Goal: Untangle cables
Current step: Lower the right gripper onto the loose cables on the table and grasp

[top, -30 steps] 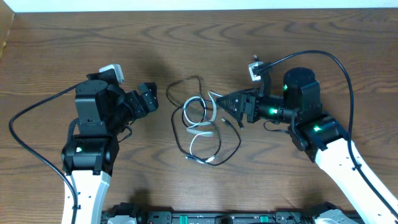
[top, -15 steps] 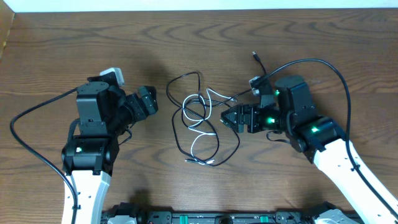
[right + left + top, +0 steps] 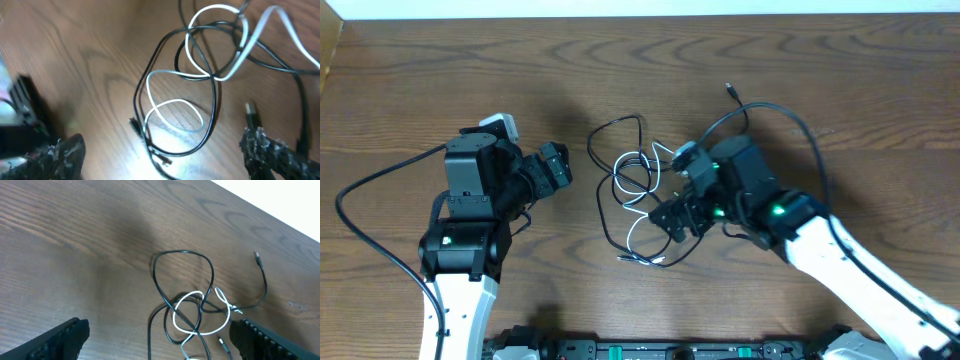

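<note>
Swung right gripper (image 3: 665,222) leftward and nearer, over the cables (image 3: 213,77), fingers spread, pinching nothing. Held left gripper (image 3: 558,165) spread too, just left of the white-and-black tangle lying central on the table (image 3: 820,70).

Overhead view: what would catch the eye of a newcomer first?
A loose tangle of cables, one white cord looped among black ones, lies mid-table. The right arm leans over its lower right edge with jaws open; the left arm stands to the left, apart, jaws open too.

No legible text, labels, brands or numbers on anything in view.
</note>
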